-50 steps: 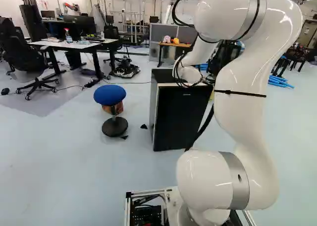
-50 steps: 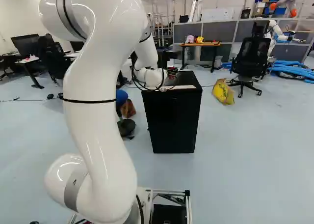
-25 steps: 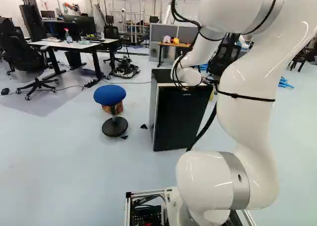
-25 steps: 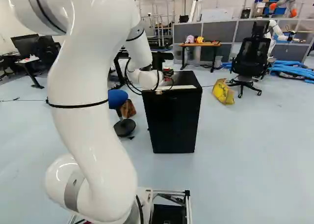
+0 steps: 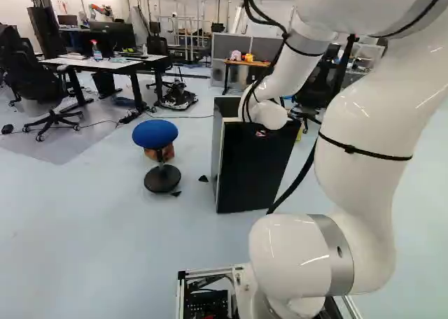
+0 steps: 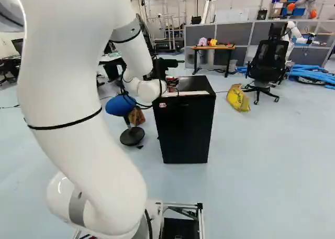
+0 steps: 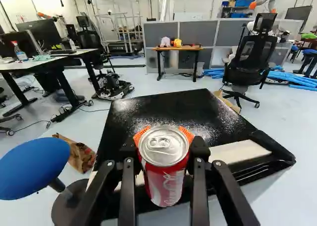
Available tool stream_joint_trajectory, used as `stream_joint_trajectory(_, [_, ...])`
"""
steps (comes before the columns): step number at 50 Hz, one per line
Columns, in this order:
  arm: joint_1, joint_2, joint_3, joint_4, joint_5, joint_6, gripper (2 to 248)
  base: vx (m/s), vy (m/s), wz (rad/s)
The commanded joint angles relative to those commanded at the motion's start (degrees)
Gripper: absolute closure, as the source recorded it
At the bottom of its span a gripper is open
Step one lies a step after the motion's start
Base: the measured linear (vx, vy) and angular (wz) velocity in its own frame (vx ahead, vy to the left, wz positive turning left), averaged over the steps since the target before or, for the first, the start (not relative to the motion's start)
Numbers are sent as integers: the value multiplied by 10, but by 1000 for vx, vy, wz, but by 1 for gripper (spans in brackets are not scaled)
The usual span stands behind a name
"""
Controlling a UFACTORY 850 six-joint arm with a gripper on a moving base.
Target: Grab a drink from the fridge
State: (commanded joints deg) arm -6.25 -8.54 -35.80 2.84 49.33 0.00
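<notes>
The can (image 7: pixel 165 166) is upright in the grasp of the pincer (image 6: pixel 172 83), fingers spread to its width, orange pads (image 7: pixel 141 135) closed around the far side! Right ahead, the fridge (image 6: pixel 184 126) blocks the way, its black top stretching beyond the can, with a blue stool (image 7: pixel 33 167) beside it.

Upright red can (image 7: pixel 166 186) in the pincer (image 6: pixel 171 83), near the closed black fridge's (image 6: pixel 186 129) top
</notes>
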Motion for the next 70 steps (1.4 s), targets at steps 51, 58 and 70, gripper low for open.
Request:
stream_joint_trajectory(51, [48,189,237,-22,5,0,152,0,0,0])
stream_joint_trajectory(58, [52,205,257,-24,6,0,152,0,0,0])
stream_joint_trajectory(70, [58,226,283,-26,6,0,152,0,0,0])
